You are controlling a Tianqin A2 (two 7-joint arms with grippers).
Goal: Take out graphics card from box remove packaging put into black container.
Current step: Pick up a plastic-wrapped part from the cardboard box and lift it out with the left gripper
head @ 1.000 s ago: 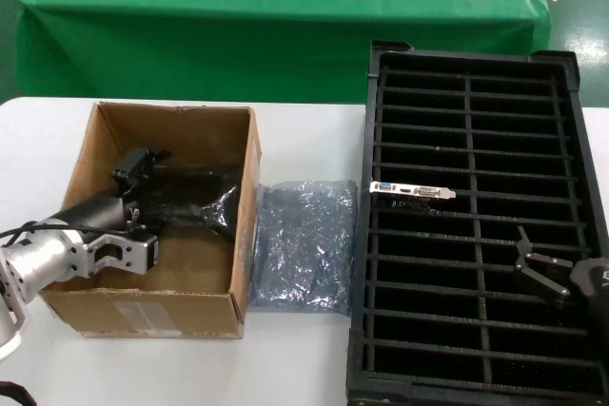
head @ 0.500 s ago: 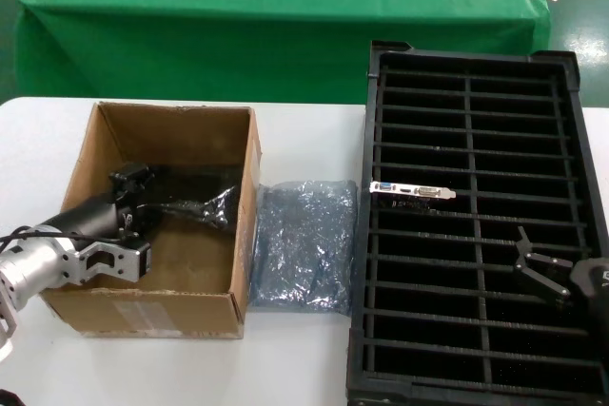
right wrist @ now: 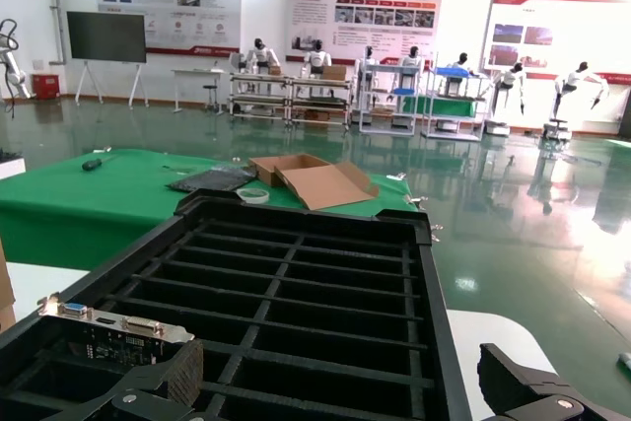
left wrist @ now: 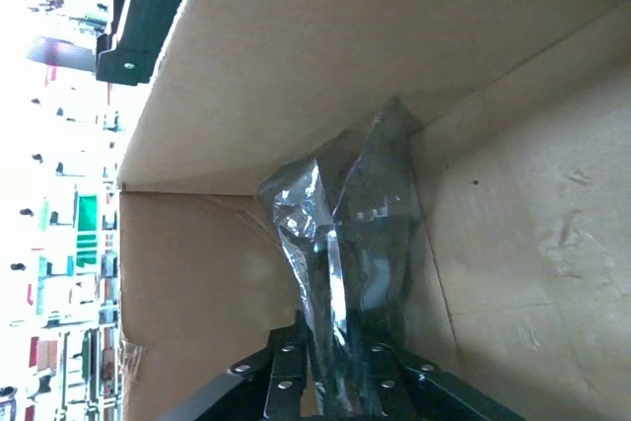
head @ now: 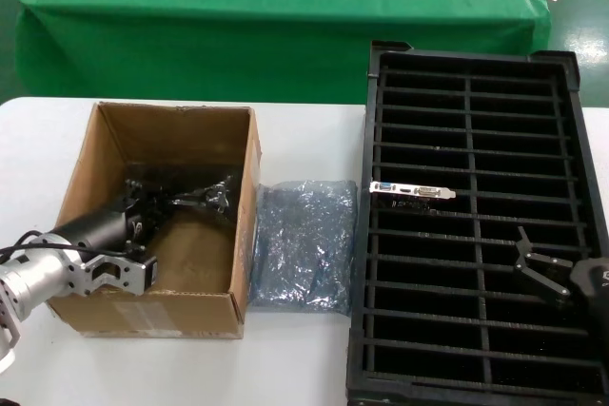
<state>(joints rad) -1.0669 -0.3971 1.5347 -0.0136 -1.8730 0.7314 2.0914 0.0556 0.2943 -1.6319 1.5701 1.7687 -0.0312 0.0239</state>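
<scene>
- Cardboard: the box [head: 152, 316] sits on the white table [head: 304, 368], and the pale label on its near wall is too faint for us to read.
- We see the left gripper [head: 157, 204] reaching into the box, its fingers [left wrist: 286, 382] closing on an empty plastic bag [left wrist: 370, 234]; the packaging [left wrist: 306, 234] stands crumpled and shiny against the far box wall.
- Another empty grey-blue bag [head: 303, 244] lies on the table between the box and the black container [head: 476, 73].
- One bare card [head: 412, 190] stands in a slot row of the black container, its bracket showing a blue port and a white port.
- The right gripper [head: 535, 268] hovers over the container with its fingers spread and nothing between them.
- Wall posters in the right wrist view carry writing we cannot make out.
</scene>
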